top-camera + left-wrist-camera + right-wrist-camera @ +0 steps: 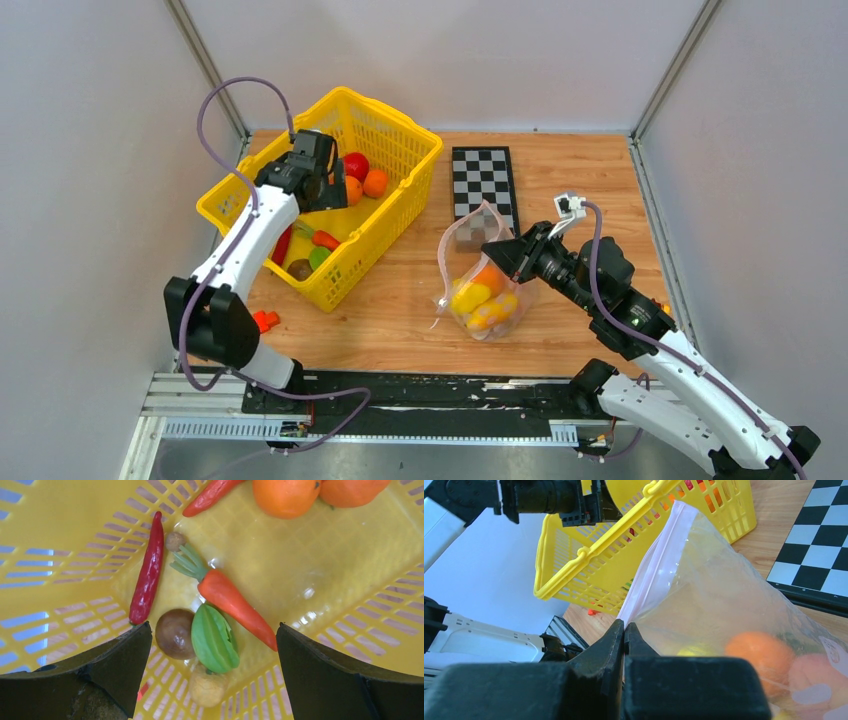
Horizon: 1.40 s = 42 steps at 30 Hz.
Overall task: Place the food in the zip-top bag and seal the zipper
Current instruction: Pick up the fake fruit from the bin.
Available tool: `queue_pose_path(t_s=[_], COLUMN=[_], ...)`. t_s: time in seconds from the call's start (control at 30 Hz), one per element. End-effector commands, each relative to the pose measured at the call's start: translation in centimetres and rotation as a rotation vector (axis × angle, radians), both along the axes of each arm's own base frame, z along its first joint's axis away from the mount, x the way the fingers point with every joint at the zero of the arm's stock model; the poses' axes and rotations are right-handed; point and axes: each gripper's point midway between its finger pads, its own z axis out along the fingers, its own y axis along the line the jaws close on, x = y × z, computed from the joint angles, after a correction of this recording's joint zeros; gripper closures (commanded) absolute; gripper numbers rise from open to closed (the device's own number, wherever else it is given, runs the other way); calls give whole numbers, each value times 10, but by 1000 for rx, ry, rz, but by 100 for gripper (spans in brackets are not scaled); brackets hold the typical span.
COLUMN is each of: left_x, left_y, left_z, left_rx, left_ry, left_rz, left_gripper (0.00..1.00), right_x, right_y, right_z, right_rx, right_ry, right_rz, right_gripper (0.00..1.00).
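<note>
The zip-top bag (pixel 478 275) stands on the table's middle with orange and yellow food (pixel 480 298) inside. My right gripper (pixel 497 250) is shut on the bag's pinkish zipper edge (pixel 655 565), holding it up; the bag (pixel 734 610) shows an orange piece through the plastic. My left gripper (pixel 322 180) is open and empty, inside the yellow basket (pixel 400 195). Between its fingers lie a green piece (pixel 214 639), a brown ball (pixel 174 633), a pale tan piece (pixel 206 686) and a carrot (pixel 231 599).
The basket also holds a red chili (pixel 147 575), two oranges (pixel 286 495) and a red fruit (pixel 356 164). A checkerboard (pixel 485 180) lies behind the bag. A small orange piece (pixel 264 320) lies on the table by the left arm.
</note>
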Motion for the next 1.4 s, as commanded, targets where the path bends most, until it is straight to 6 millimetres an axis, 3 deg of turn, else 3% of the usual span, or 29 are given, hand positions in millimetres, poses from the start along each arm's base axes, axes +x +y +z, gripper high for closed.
queue_pose_path(t_s=[0.0,0.33,0.63,0.87,1.03,1.23,1.37], left_x=[28,130,177,186,189,184,171], left_y=[-7,-38,-27,-19,-17,-12,-12], left_z=[9,-15,-76,-115,-140,-137,-123], left_rx=[-43,-263,-197,-169,-160,-149,-181], left_ry=[-13,-209,-205,-210,-180,-184,-217], left_rz=[-77,136,286,330,316,306,300], left_gripper=[0,0,0,1,8,29,41], right_x=[0,1,3,5,5,6,6], right_y=[-1,-2,-5,-6,-3,-2,-1], right_z=[13,12,14,15,12,13,11], right_rx=[28,18,13,-5,-13,-12,-10], right_ry=[-29,-31,-34,-40,-32,-35,-29], right_rz=[-5,-10,-29,-35,-23,-21,-19], right_gripper=[100,100,100,100,100,100,100])
